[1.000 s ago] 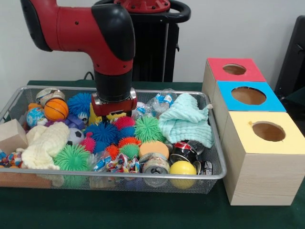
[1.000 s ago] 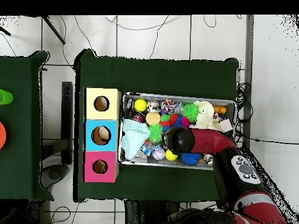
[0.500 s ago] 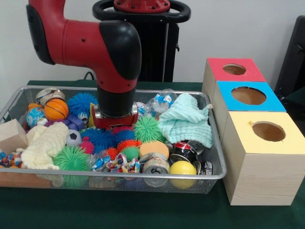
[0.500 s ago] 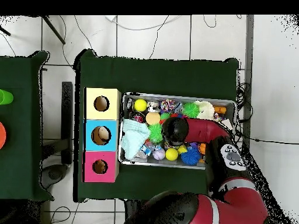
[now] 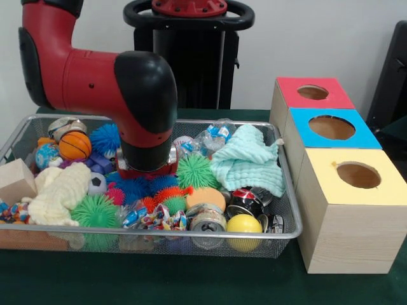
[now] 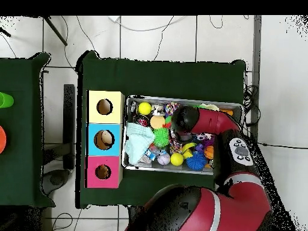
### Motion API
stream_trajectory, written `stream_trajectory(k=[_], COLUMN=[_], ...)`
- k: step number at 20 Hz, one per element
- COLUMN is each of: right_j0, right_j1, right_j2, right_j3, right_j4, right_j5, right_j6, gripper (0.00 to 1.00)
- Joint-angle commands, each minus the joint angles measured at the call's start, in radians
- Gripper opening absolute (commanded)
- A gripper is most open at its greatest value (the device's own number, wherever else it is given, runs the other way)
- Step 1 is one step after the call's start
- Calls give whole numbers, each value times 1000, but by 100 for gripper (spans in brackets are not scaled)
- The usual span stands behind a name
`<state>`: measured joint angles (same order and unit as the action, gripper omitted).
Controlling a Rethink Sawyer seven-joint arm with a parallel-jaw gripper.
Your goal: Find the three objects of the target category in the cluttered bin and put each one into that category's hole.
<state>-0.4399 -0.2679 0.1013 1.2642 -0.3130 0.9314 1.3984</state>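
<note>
The red arm (image 5: pixel 95 82) is reaching down from eleven o'clock, its wrist sinking among the spiky balls (image 5: pixel 143 187) in the middle of the wire bin (image 5: pixel 280 232). The gripper (image 5: pixel 145 173) is buried there, so whether its jaws are parted is impossible to tell. At three o'clock the red box (image 5: pixel 315 95), blue box (image 5: pixel 334 130) and yellow box (image 5: pixel 356 178) are standing just beside the bin's rim with bare tops. Toys are crowding the wrist on every side.
</note>
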Motion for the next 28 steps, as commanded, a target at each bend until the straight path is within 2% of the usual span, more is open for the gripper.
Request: stream_trajectory(k=[1,6,8,12,14,18,20,21,24,28], right_j0=[-3,7,3,10,13,2,-31,-37,-51,-72], right_j1=[151,173,140,33,-7,-65,-124,-164,-297,-385], right_j2=[119,147,163,146,139,145,177,173,155,147], right_j3=[-377,-482,-470,-419,-393,-329,-218,-153,45,181], right_j4=[38,17,23,16,11,19,67,80,116,123], right_j5=[-71,36,104,254,291,294,270,283,242,168], right_j6=[52,-4,-45,-72,-80,-107,-135,-135,-93,-95], gripper=[100,100,100,100,100,100,100,100,100,100])
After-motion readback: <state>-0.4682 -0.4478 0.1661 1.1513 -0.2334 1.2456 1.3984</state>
